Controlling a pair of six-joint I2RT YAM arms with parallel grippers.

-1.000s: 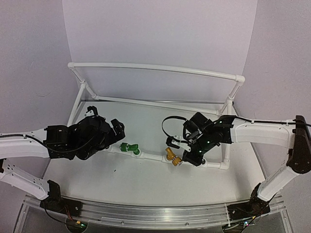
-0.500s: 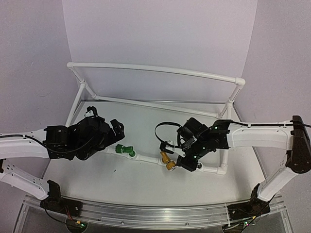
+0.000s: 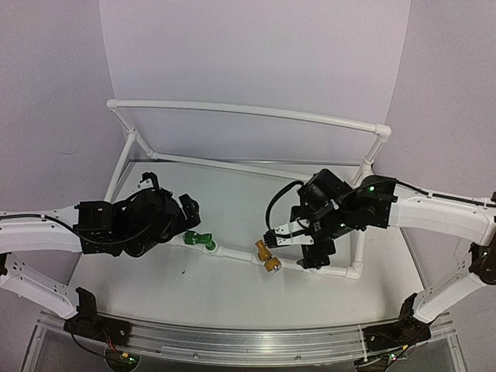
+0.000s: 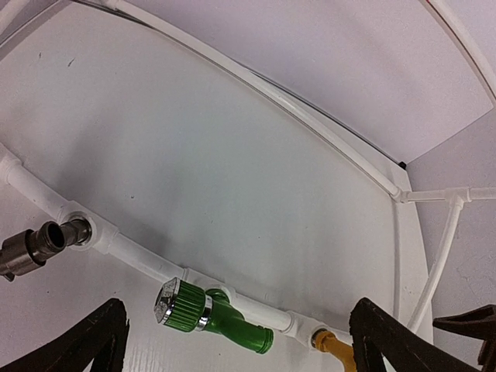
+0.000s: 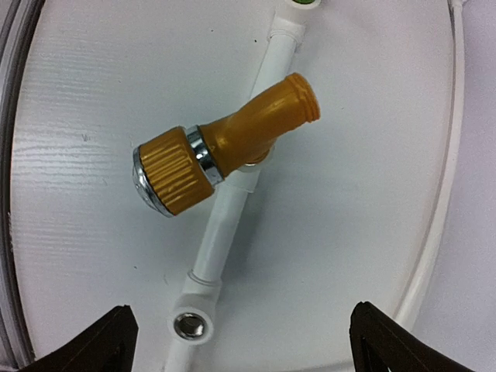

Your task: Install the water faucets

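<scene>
The left claw (image 3: 169, 203) hangs low over the left half of the worktop (image 3: 232, 298), above the left end of the front rail of a white pipe frame (image 3: 248, 111). Its wrist view shows both fingertips (image 4: 97, 342) spread wide with nothing between them, so it is open and empty. Under it, hidden from the top camera, a dark grey faucet (image 4: 35, 246) sticks out of a round socket on that rail, its free end pointing toward the left edge. Just right of the left claw, left of the worktop's middle, the green faucet (image 3: 201, 241) sits on the next fitting along the rail. It is tilted, with its chrome-capped knob toward the left and its spout lying along the pipe. Further right, near the middle of the worktop and a little closer to the near edge, the gold faucet (image 3: 268, 256) stands in a third fitting on the same rail. Its ribbed knob with a chrome ring faces the near edge and its spout slants away toward the far edge. The right claw (image 3: 288, 235) hovers just beside the gold faucet on its right, not touching it. Its fingertips (image 5: 97, 341) stand far apart and hold nothing, so it is open. Beneath it, the rail carries an open round socket (image 5: 188, 325), then runs on toward the right edge, where it joins the frame's side pipe
</scene>
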